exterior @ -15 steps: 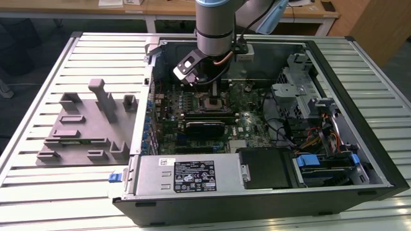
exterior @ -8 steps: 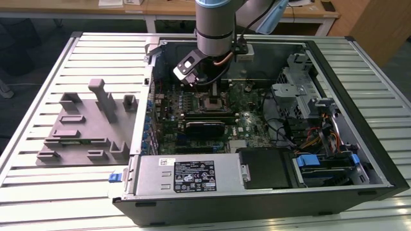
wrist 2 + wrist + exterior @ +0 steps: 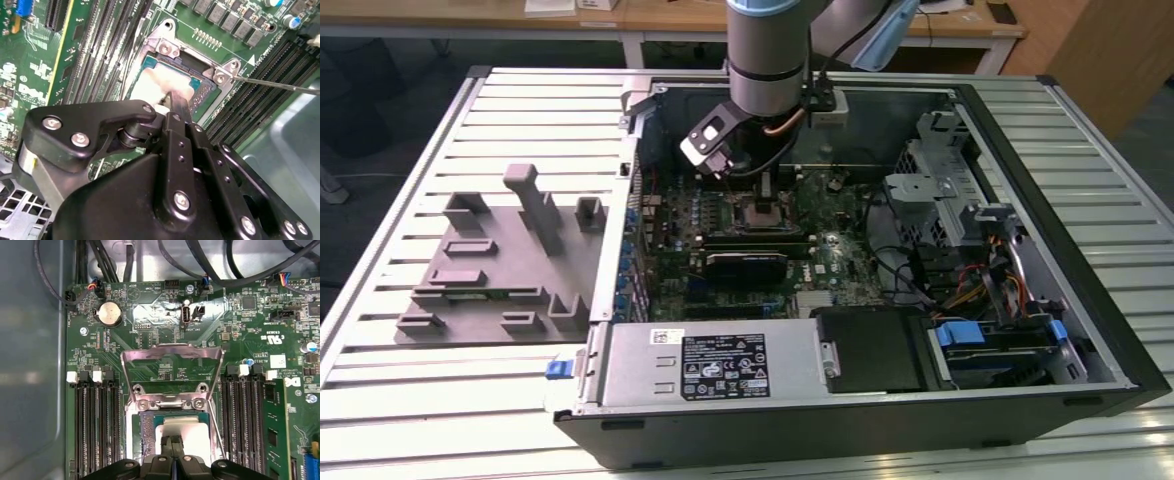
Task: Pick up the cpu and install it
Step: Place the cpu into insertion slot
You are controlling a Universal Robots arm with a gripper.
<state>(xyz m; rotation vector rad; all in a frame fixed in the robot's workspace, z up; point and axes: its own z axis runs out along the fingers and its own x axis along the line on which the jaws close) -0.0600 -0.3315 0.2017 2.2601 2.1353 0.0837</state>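
- Exterior view: the arm [image 3: 767,60] reaches straight down into the open case [image 3: 854,440] on the slatted surface [image 3: 400,400], ending over the socket [image 3: 757,212]. The grey tray [image 3: 480,300] lies at nine o'clock from the case.
- Second wrist view: the cpu [image 3: 150,82] lies flat inside the socket, with its green rim showing along the edges. The tool [image 3: 176,99] has its fingers together, tip on or just above the metal top; I cannot tell whether it touches. The lever [image 3: 280,86] juts out free beside the socket.
- First wrist view: the cpu sits too far right within the socket walls, the tool centred over it. The frame [image 3: 170,401] is hinged up, clear of the chip.
- My judgement: seating is the step in hand, and it looks not yet done. I'd hold the tool plumb, push nowhere sideways and press only lightly, since a skewed chip could bend the contacts beneath.
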